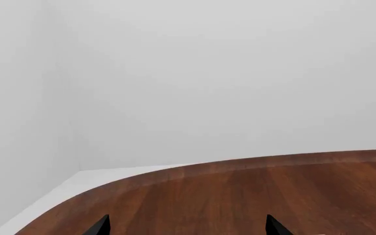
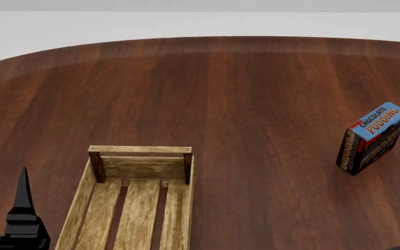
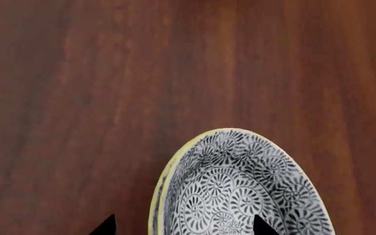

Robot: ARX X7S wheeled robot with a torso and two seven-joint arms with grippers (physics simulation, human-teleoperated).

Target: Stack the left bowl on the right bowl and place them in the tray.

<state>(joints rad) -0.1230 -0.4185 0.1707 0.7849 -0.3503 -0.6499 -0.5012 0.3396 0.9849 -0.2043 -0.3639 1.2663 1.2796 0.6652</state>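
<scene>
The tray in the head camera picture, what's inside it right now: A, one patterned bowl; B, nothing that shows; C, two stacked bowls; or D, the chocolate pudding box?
B: the tray shows only bare wooden slats in the part that is in view, the chocolate pudding box stands apart on the table, and the patterned bowl appears only in the right wrist view, resting on the wood.

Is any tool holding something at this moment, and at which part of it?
Nothing is visibly held. The right tool is open over the bowl rim; the left tool is open over bare table.
</scene>
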